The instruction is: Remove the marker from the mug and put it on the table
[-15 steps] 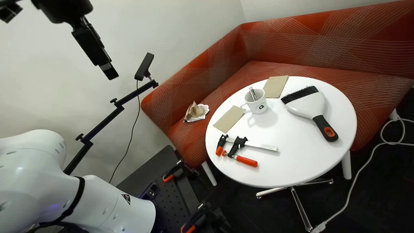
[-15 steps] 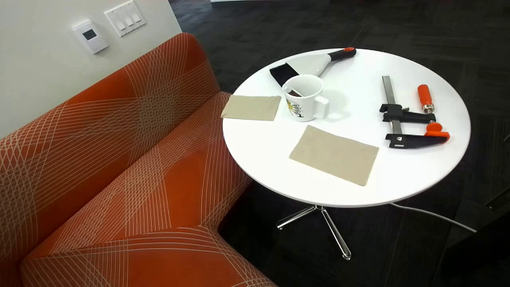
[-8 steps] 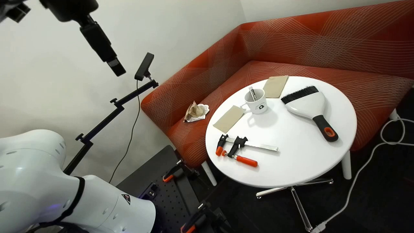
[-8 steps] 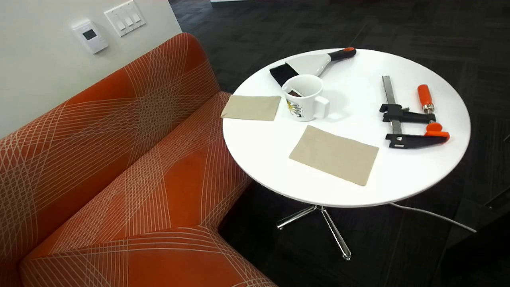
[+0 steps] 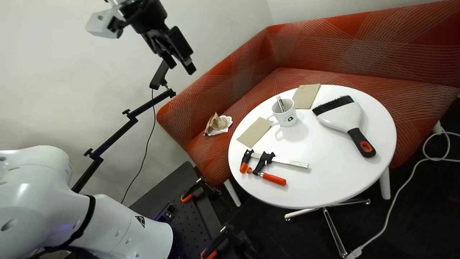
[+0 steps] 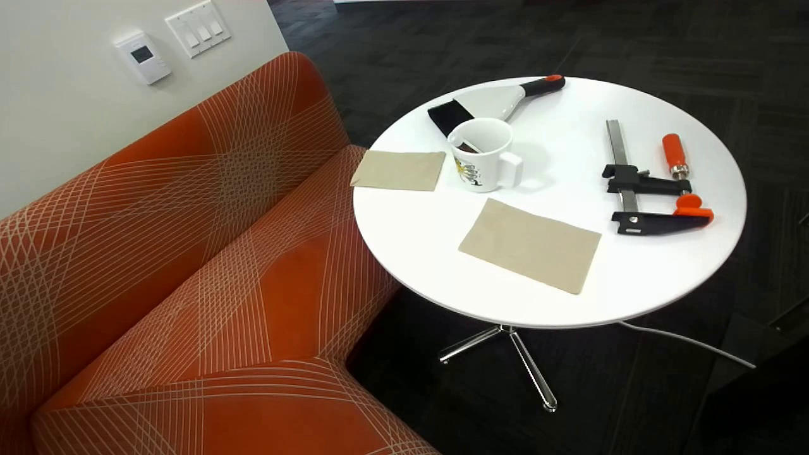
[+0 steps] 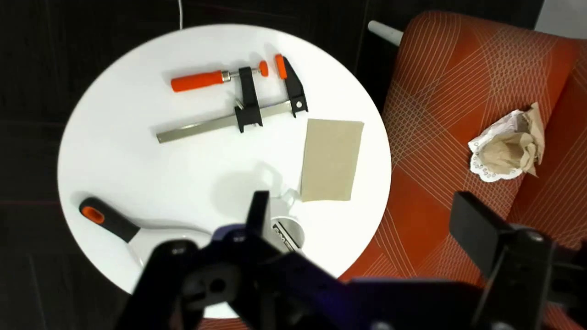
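Wrist view has the marker [image 7: 285,236] sitting inside the mug [image 7: 279,207], long axis running diagonally from upper left to lower right in that picture, dark lettering along its pale side. It's definitely tilted, not standing straight: in an exterior view one end pokes up over the rim, leaning toward the back of the mug as seen there, and the other end drops down behind the wall where I can't see it. Which end is the cap, can't tell. As for the end effector [image 7: 361,201], it's spread really wide, the two fingers [image 7: 474,224] well apart, and you can see the table [image 7: 110,151] and the red-orange sofa [image 7: 422,192] right through the gap, so it's just air in there. Part of it blocks the lower edge of the mug in the wrist view, but an exterior view shows it hanging up high, well apart from both mug and table. Mug itself is upright on the table in both exterior views, with the marker in it, handle just beside one of the flat tan pieces [image 7: 331,160]. Same table also has a clamp [image 7: 248,101] with an orange grip and a white brush [image 5: 343,117] with black bristles, both lying flat.
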Controlling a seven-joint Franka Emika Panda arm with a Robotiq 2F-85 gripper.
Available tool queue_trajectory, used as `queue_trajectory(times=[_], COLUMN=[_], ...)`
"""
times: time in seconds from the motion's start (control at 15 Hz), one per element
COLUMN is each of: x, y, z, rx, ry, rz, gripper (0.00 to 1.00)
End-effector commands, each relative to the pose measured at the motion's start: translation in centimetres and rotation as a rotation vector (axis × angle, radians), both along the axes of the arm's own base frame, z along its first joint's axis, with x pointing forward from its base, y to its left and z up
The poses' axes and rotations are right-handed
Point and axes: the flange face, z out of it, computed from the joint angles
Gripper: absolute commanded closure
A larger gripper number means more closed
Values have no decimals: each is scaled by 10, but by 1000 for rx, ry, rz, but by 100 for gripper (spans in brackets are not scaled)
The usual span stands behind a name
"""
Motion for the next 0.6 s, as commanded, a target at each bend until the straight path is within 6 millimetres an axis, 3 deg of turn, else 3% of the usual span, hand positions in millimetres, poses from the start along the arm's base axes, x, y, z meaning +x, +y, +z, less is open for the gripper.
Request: queue_trajectory(times=[0.0, 0.13, 0.2, 0.53], x=[29, 38, 30, 36], y=[22, 30, 23, 29], z=[-18, -23, -22, -27], rx=[1, 7, -10, -12], ry=[-93, -125, -97, -106], rz=[108, 125, 96, 117], gripper=[0, 0, 0, 0])
